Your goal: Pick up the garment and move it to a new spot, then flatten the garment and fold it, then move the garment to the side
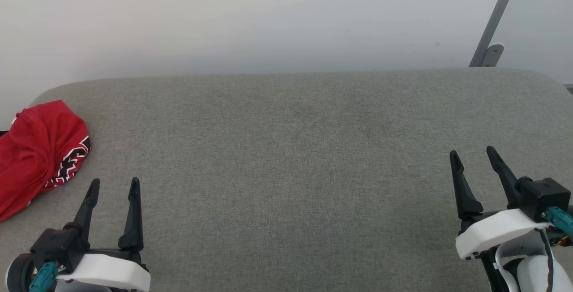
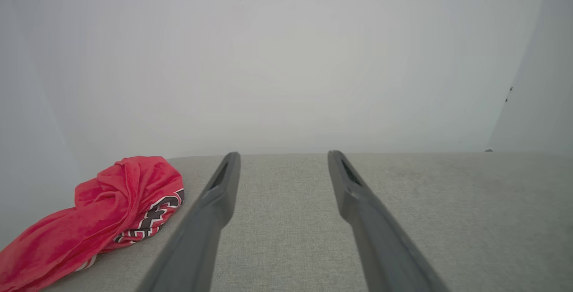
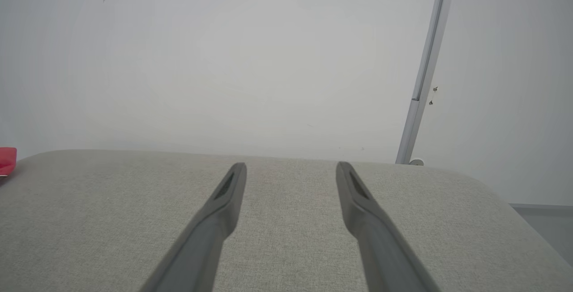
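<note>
Lying bunched at the left edge of the head view, the garment (image 1: 38, 148) is resting on the grey tabletop (image 1: 286, 157), with its left portion running past the frame's border. Both pincers are standing empty. The left pincer (image 1: 115, 180), at lower left and near the heap, is holding its fingers parted with bare tabletop showing between them. The right pincer (image 1: 472, 150), at lower right and well apart from the garment, is standing about as wide open and gripping nothing. The fabric is looking thin, soft and light, so it is likely going to sag and slip rather than keep a shape. A raised fold on top of the heap, or a trimmed edge, is probably offering the surest hold. Folds are hiding the collar, armholes and hem, so these cannot be told apart. Part of the black lettering (image 1: 71, 164) is showing along the heap's right side, too crumpled for reading.
</note>
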Motion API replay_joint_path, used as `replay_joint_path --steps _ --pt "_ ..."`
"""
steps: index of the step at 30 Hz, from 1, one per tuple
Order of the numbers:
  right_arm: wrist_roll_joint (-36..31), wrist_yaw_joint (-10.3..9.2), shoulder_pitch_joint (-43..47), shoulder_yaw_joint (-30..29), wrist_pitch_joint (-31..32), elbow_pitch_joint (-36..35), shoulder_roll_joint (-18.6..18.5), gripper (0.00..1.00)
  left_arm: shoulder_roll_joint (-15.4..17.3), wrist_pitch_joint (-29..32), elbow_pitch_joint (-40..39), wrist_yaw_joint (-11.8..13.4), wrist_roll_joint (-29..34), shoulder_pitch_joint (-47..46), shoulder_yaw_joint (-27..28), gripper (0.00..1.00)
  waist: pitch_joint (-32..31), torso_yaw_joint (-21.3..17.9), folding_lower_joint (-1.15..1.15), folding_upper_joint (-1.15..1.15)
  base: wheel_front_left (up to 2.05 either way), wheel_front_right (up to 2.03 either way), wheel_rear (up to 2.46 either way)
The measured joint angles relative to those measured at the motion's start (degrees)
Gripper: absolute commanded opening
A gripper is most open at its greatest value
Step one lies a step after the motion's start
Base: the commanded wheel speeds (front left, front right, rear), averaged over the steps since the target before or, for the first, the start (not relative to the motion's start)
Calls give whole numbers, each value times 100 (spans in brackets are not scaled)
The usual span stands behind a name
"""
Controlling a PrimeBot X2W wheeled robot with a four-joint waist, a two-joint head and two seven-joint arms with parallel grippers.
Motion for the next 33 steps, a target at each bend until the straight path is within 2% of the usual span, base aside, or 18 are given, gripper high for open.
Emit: replay_joint_path --steps 10,16,26,33 --pt "-52 0 3 -40 -1 -54 44 100 -74 -1 26 -127 -140 5 48 100 -2 16 0 0 0 0 0" --pt "-48 0 9 -73 2 -41 82 100 -132 4 157 -136 -343 -1 136 100 -44 178 0 0 0 0 0" --pt "-25 0 -52 270 97 4 108 100 -73 125 219 65 -524 -2 413 100 -155 811 0 0 0 0 0" --pt "68 0 -196 616 100 154 126 100 -24 182 156 232 -677 87 610 100 -248 1445 0 0 0 0 0"
